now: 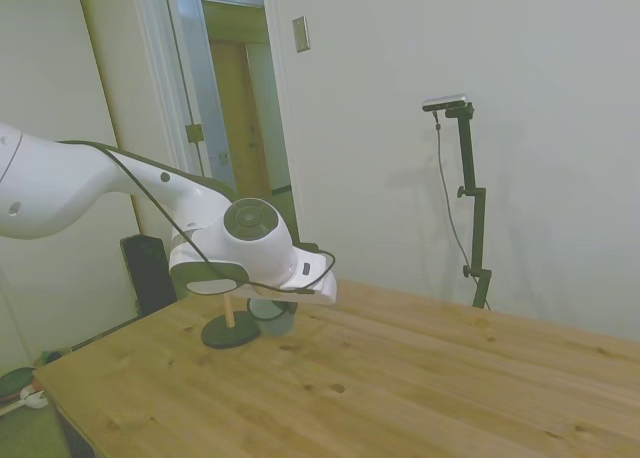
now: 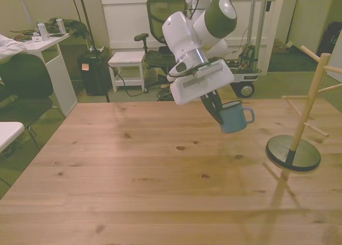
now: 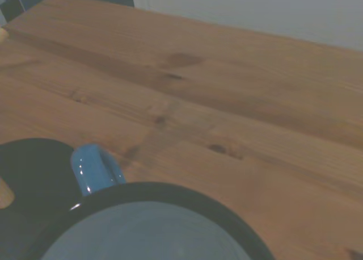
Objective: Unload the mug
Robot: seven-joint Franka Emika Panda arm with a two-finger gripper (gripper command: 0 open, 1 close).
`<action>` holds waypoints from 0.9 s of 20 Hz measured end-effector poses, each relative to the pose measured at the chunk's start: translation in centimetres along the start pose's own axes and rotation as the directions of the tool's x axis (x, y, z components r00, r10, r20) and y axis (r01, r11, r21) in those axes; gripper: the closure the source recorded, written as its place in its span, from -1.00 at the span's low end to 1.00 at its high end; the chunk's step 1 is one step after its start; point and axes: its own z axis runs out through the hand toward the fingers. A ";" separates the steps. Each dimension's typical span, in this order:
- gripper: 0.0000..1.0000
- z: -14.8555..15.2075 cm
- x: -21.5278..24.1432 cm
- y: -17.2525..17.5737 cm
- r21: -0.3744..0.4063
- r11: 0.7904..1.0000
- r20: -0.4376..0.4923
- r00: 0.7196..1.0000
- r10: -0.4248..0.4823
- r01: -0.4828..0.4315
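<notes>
The light-blue mug (image 2: 233, 118) with a dark rim hangs tilted above the wooden table (image 2: 160, 175), its handle toward the front view's right. My gripper (image 2: 216, 107) is shut on the mug at its rim. From the side, the mug (image 1: 271, 316) shows only partly beneath my hand, low over the tabletop. The wrist camera catches the mug's dark rim (image 3: 170, 195) and blue handle (image 3: 93, 168) close up. The mug is off the wooden peg stand (image 2: 299, 132), which stands to the front view's right.
The peg stand's dark round base (image 1: 230, 330) sits near the table's far corner in the side view. Behind the table are an office chair (image 2: 165, 25), a white stool (image 2: 127, 60) and a white desk (image 2: 45, 47).
</notes>
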 end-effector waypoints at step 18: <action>1.00 4.4 2.3 1.9 -0.286 0.941 0.130 0.965 0.227 -0.182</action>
